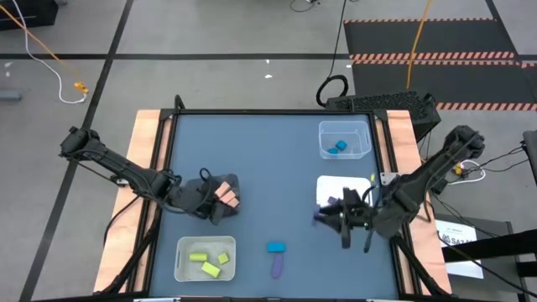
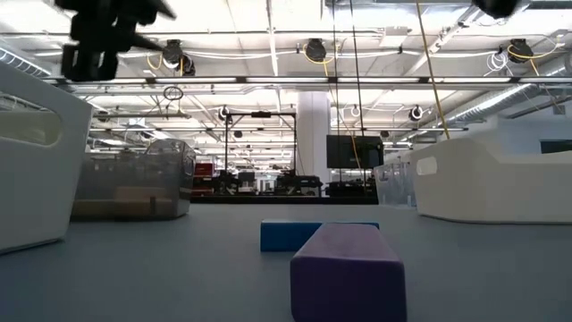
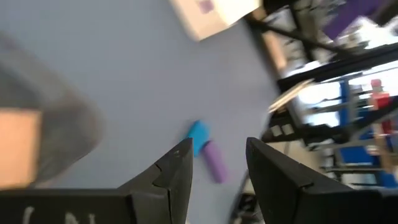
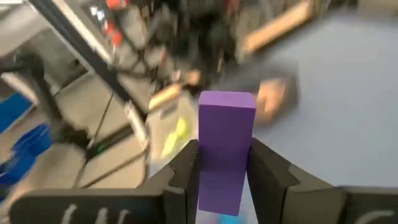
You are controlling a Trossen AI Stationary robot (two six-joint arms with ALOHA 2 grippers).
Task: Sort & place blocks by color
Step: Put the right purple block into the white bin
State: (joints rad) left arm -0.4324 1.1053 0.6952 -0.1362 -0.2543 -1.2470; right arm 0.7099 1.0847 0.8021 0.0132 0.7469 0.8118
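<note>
My right gripper (image 4: 225, 163) is shut on a purple block (image 4: 225, 134). In the high view it hovers (image 1: 329, 216) at the near left corner of the white tray (image 1: 357, 186), where another purple piece (image 1: 333, 201) lies. My left gripper (image 3: 217, 152) is open and empty above the dark bin (image 1: 225, 198), which holds salmon-tan blocks (image 1: 226, 195). A blue block (image 1: 276, 247) and a purple bar (image 1: 277, 266) lie flat on the table near its near edge. Yellow-green blocks (image 1: 208, 262) sit in the near left bin, blue ones (image 1: 338, 147) in the far right clear bin. My right gripper pinches the purple block between its two fingers (image 4: 186, 165), which are on two opposite long sides of its lower half (image 4: 221, 180). The block lies along the fingers and its free end (image 4: 227, 99) sticks out past the fingertips. It is lifted clear of the table.
The clear bin (image 1: 345, 139) stands far right and the white tray just nearer. The pale bin (image 1: 205, 258) is near left and the dark bin just beyond it. The table's middle (image 1: 268, 168) is bare blue surface. Cables and a mat lie on the floor beyond.
</note>
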